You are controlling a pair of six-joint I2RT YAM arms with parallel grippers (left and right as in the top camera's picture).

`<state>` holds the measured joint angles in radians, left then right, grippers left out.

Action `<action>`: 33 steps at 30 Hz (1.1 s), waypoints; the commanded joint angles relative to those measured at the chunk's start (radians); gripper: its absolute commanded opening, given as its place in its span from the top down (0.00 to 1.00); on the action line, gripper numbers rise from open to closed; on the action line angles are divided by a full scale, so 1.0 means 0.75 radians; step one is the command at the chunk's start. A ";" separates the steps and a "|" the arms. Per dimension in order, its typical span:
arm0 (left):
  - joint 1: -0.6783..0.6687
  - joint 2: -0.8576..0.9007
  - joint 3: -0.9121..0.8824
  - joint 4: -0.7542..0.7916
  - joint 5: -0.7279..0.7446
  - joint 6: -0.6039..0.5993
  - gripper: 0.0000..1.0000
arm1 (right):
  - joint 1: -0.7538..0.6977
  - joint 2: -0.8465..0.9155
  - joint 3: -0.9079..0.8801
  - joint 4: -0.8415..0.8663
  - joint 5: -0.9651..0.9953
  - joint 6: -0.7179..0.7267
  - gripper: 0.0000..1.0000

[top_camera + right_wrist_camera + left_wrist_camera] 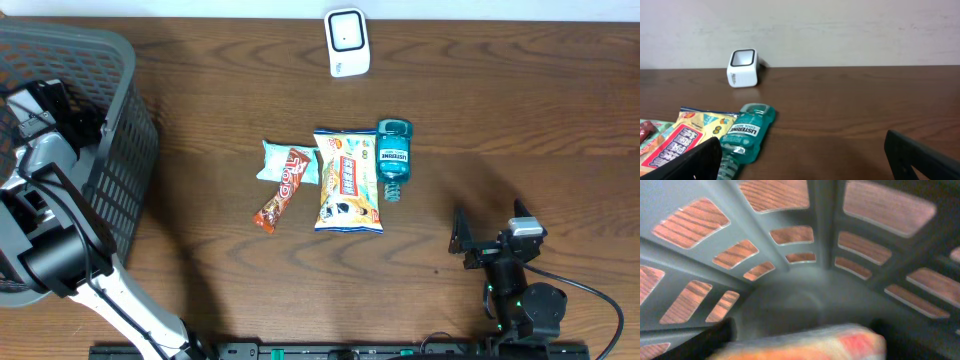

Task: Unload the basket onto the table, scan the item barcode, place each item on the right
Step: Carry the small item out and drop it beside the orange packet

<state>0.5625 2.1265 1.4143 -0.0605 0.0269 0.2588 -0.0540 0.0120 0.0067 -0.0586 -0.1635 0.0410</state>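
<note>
My left gripper (802, 342) is down inside the grey basket (125, 150), its dark fingers (715, 337) on either side of a blurred orange and white packet (805, 345). The packet fills the gap between them, but the blur hides whether they press on it. The white barcode scanner (347, 42) stands at the far edge of the table. Near the front right, my right gripper (490, 225) rests open with nothing in it, pointing toward the scanner (743, 67).
Mid-table lie a teal mouthwash bottle (392, 155), a yellow snack bag (347, 180), a brown chocolate bar (283, 188) and a pale teal packet (270, 158). In the right wrist view the bottle (747, 132) lies ahead of the left finger. The basket's slotted wall (790, 295) surrounds the left gripper.
</note>
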 commanded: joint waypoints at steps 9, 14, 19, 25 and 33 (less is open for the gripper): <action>-0.004 -0.028 -0.004 -0.128 -0.001 -0.013 0.92 | 0.001 -0.005 -0.001 -0.005 0.001 0.009 0.01; -0.004 -0.182 -0.004 -0.214 -0.001 -0.067 0.92 | 0.001 -0.005 -0.001 -0.005 0.001 0.009 0.01; -0.004 -0.453 -0.004 -0.277 -0.001 -0.251 0.92 | 0.001 -0.005 -0.001 -0.005 0.000 0.009 0.01; -0.008 -0.877 -0.004 -0.361 0.070 -0.570 0.92 | 0.001 -0.005 -0.001 -0.005 0.001 0.009 0.01; -0.156 -1.245 -0.004 -0.458 0.541 -0.667 0.92 | 0.001 -0.005 -0.001 -0.005 0.001 0.009 0.01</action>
<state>0.5068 1.2190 1.4033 -0.3813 0.2619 -0.1898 -0.0540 0.0120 0.0067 -0.0582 -0.1635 0.0414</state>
